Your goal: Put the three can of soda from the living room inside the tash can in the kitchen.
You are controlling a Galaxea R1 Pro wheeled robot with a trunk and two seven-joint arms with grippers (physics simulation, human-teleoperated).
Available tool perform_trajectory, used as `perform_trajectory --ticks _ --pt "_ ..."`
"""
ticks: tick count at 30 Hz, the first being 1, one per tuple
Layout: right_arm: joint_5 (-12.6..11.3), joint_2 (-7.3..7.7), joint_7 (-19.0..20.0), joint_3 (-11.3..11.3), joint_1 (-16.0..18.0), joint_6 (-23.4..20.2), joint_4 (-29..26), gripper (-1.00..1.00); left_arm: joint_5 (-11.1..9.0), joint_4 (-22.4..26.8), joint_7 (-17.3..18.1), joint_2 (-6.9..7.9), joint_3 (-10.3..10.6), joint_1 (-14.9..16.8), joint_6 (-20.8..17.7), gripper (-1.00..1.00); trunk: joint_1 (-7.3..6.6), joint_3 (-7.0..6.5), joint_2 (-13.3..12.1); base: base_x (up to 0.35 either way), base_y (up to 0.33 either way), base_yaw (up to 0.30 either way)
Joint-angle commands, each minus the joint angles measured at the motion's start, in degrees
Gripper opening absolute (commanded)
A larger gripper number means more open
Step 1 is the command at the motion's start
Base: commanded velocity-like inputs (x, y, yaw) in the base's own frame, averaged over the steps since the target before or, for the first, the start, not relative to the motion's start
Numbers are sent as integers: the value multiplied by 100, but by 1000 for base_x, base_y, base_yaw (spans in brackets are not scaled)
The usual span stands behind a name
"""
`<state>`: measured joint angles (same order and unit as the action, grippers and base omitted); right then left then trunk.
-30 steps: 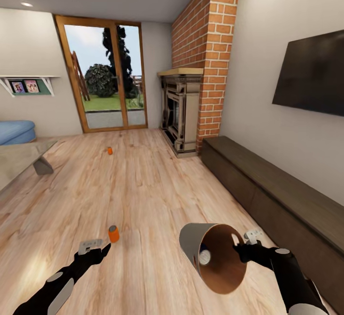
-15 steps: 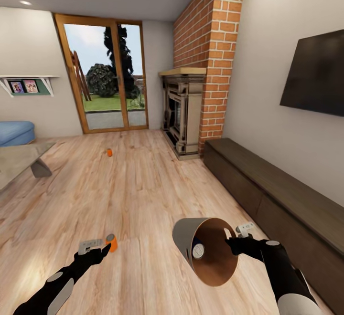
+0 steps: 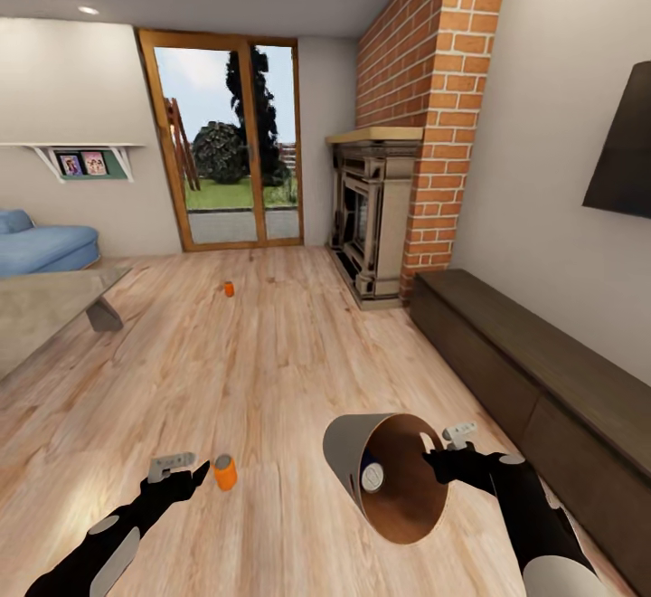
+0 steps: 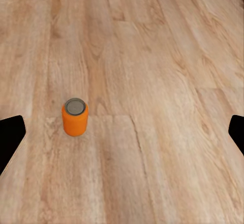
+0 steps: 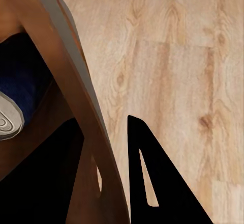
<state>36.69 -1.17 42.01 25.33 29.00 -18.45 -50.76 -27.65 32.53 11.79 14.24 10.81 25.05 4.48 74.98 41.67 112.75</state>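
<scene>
An orange can of soda stands upright on the wood floor just right of my left gripper, which is open and holds nothing. Far off near the glass doors stands a second can of soda. My right gripper is shut on the rim of the tash can, which hangs tilted above the floor with its brown inside facing me. Another can with a silver top lies inside it.
This is the living room. A glass coffee table and a blue sofa are at the left. A brick fireplace and a long dark low cabinet run along the right wall. Open floor lies between.
The camera has turned, so the whole room sits further right. The near can now shows lower, beside my left fingertips. The held bin sits at about the same height.
</scene>
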Motion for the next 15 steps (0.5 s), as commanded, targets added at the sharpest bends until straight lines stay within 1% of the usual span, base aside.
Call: perform_trajectory --ticks 1,7,15 --pt "-74 -2 33 2 3 -18 -4 -100 3 -1 0 0 0 0 0 100 0 -1 0 248 0 181" --pt "-72 -6 27 -9 1 -18 14 -100 17 -1 0 0 0 0 0 100 0 -1 0 300 0 150" --pt "-63 9 27 14 -3 -16 22 -100 15 -7 -2 0 1 0 -6 100 0 -1 0 322 0 31"
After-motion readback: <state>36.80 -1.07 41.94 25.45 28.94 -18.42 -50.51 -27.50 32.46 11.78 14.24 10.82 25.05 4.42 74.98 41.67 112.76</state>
